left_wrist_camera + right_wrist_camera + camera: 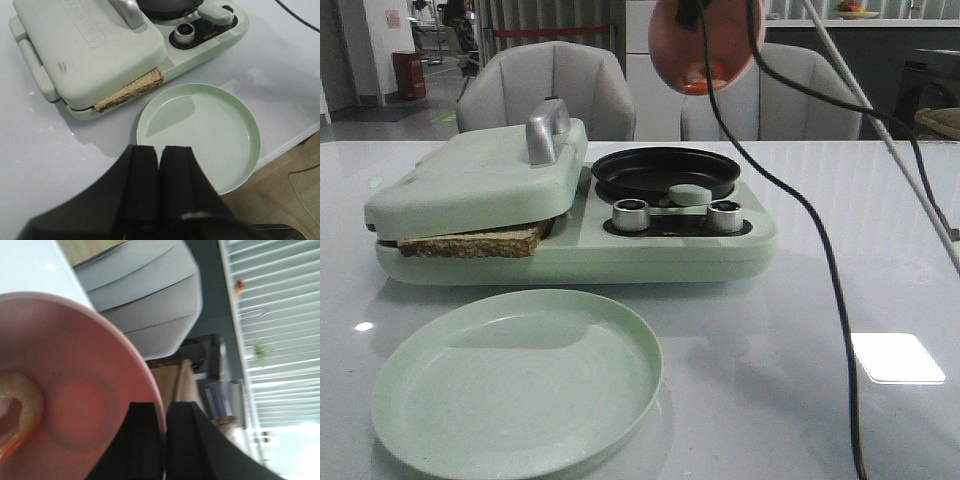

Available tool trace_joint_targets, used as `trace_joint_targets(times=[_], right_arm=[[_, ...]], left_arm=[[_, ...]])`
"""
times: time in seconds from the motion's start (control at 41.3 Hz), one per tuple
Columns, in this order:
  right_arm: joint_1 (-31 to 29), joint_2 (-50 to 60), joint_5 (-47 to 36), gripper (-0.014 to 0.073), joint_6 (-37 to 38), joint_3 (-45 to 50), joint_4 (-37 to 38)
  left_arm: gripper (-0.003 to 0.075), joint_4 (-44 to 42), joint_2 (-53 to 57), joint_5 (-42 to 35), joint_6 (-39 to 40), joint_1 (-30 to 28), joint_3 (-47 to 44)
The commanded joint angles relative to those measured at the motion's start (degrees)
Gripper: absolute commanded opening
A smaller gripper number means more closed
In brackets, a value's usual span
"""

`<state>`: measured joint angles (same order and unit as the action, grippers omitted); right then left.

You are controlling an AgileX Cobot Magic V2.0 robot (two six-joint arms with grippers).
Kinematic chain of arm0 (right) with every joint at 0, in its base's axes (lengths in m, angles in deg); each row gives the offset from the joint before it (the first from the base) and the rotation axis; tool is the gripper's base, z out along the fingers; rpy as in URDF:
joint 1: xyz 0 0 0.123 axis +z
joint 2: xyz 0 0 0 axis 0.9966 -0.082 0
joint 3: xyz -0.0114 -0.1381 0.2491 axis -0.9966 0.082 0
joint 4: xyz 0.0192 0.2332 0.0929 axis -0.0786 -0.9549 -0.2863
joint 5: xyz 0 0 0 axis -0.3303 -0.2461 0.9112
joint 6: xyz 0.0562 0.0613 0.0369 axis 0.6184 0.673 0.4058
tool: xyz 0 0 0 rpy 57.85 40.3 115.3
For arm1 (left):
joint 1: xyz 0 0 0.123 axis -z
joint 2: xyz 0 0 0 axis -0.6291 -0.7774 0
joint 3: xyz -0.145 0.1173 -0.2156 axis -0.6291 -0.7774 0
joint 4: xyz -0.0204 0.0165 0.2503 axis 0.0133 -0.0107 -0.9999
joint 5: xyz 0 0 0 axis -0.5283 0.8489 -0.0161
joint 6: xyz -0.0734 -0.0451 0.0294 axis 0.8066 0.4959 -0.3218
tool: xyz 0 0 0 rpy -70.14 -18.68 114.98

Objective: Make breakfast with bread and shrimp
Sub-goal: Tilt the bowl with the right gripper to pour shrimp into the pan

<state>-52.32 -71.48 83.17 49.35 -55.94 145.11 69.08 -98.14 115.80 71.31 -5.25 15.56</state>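
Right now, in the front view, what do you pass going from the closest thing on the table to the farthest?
Round pale green plate → brown-crusted bread slice poking out of the closed mint green sandwich press → two silver knobs → round black frying pan → grey chairs behind the table.

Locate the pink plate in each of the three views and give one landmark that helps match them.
Front view: the pink plate hangs tilted at top centre, above the black pan.
Left wrist view: not in it.
Right wrist view: it fills the near side, its rim pinched by the right gripper, a shrimp inside.
Shared landmark: the grey chair behind the table.
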Motion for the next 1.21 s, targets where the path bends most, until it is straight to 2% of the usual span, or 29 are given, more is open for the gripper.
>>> trace_joint_targets(times=[0.0, 0.726, 0.992, 1.186], right_arm=[[0.9, 3.7, 0.5, -0.0013, 2.1, -2.3, 11.9], [3.2, 3.7, 1.1, -0.0012, 2.4, -2.3, 24.7], [3.6, 3.7, -0.3, -0.0012, 2.4, -2.3, 25.5], [3.6, 3.6, -0.1, -0.0012, 2.4, -2.3, 28.9]], left_arm=[[0.0101, -0.8, -0.1, -4.3, 0.5, 0.3, 1.5], [0.0101, -2.5, -0.1, -4.3, 0.5, 0.3, 1.5], [0.0101, -3.1, -0.1, -4.3, 0.5, 0.3, 1.5], [0.01, -3.8, -0.1, -4.3, 0.5, 0.3, 1.5]])
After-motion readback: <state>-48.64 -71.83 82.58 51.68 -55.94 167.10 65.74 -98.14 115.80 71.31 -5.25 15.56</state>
